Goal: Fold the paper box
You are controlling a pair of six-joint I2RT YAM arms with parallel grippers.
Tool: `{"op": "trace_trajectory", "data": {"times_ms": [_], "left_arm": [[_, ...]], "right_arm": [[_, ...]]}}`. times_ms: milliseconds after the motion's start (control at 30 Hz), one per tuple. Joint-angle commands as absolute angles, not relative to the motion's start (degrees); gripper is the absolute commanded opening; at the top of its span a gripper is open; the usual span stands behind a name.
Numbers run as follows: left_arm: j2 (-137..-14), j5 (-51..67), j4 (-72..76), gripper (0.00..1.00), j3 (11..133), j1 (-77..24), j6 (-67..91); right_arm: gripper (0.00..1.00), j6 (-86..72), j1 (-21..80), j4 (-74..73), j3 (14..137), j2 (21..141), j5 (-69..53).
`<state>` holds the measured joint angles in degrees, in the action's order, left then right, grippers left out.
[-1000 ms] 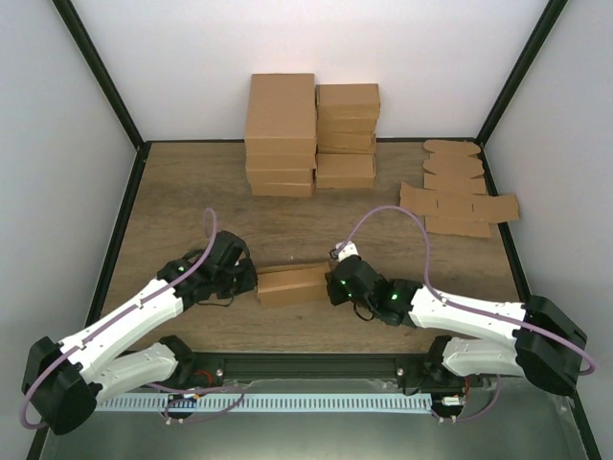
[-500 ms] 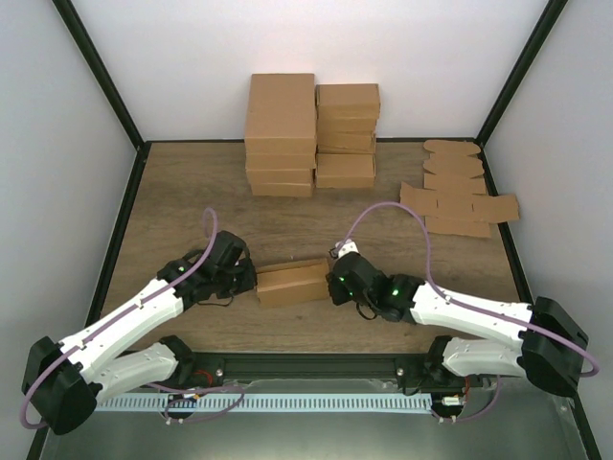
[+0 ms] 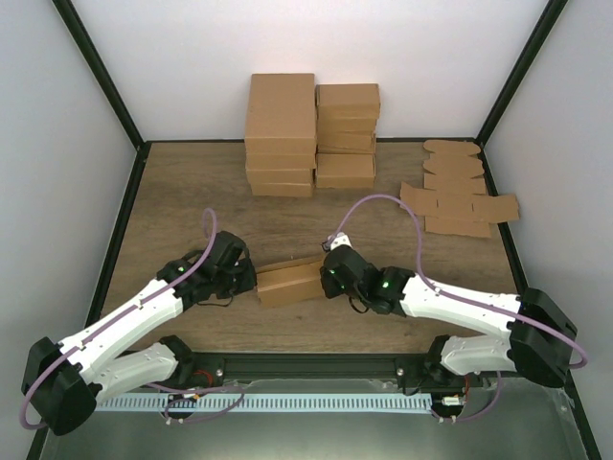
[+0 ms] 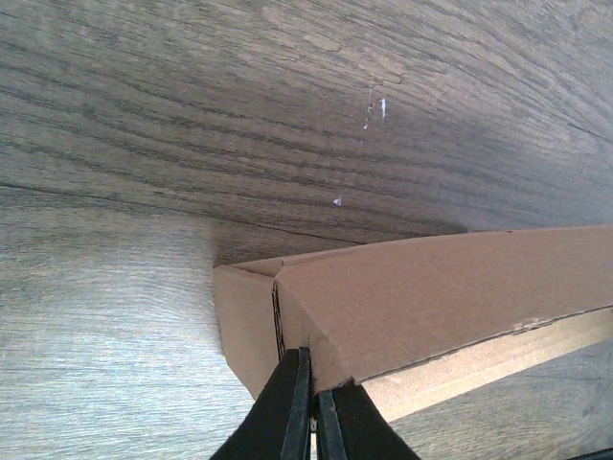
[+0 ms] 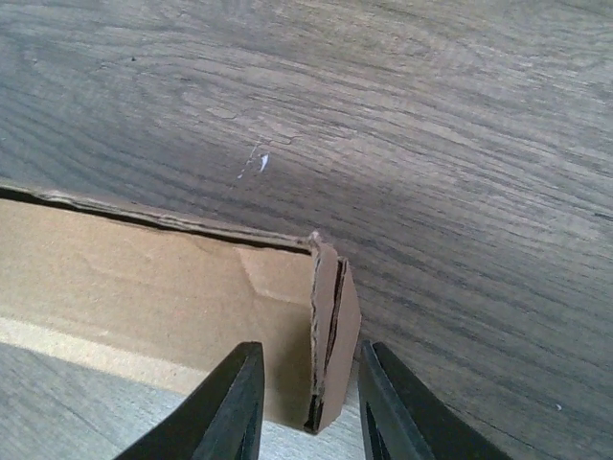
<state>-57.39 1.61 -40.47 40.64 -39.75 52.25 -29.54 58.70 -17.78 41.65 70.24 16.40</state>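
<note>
Over at the right gripper (image 5: 308,353) first: parted, not clamped, straddling the doubled end flap (image 5: 330,316) at the right end of the paper box (image 5: 144,278). Gripping nothing just yet, showing a gap on the outer side of that flap. Best to close in square here, pressing both layers flat together rather than nipping one corner. Worth keeping the fingers low, near the base of the flap, to avoid bowing the thin card.

Now to the left gripper (image 4: 311,379): pressed fully together, tips planted against the near corner of the box's left end, right by the seam. Pinching the card, by the look of it, and holding up that end. Should hold firm and steady, without shoving, to stop the carton swinging sideways under the right-hand squeeze.

Outward to the box itself: held long-ways above the wooden table (image 3: 192,192), between the two arms, near the front edge, looking mostly formed. Judging by that, probably close to finished, with little beyond the end tucking left. Well apart at the back, a stack of ready-made cartons (image 3: 311,134). Off to the far right, a pile of flat blanks (image 3: 458,192). No need to go near either.
</note>
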Motion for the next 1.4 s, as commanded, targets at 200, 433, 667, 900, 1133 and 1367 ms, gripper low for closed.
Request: {"op": "trace_trajectory", "data": {"times_ms": [200, 433, 667, 900, 1133, 1367], "left_arm": [[-58.13, 3.11, -45.54, 0.04, 38.70, -40.21, 52.42], [-58.10, 2.87, -45.66, 0.04, 38.76, -40.26, 52.66], [-57.48, 2.09, -45.84, 0.04, 38.79, -41.14, 53.94], [-55.11, 0.21, -45.64, 0.04, 38.61, -42.54, 55.01], [-54.57, -0.33, -44.60, 0.04, 36.68, -43.96, 56.54], [-54.93, -0.53, -43.49, 0.04, 34.67, -45.46, 57.94]], "right_arm": [[0.26, -28.40, 58.77, -18.47, 46.33, 72.34, 21.47], [0.05, -27.93, 58.60, -19.51, 47.63, 73.81, 19.77], [0.01, -30.39, 58.69, -20.33, 45.22, 72.31, 16.50], [0.01, -32.86, 58.68, -20.10, 41.37, 71.26, 13.76], [0.01, -34.69, 59.19, -19.41, 38.15, 71.19, 12.42], [0.01, -35.71, 59.23, -18.06, 35.43, 71.40, 12.39]]}}
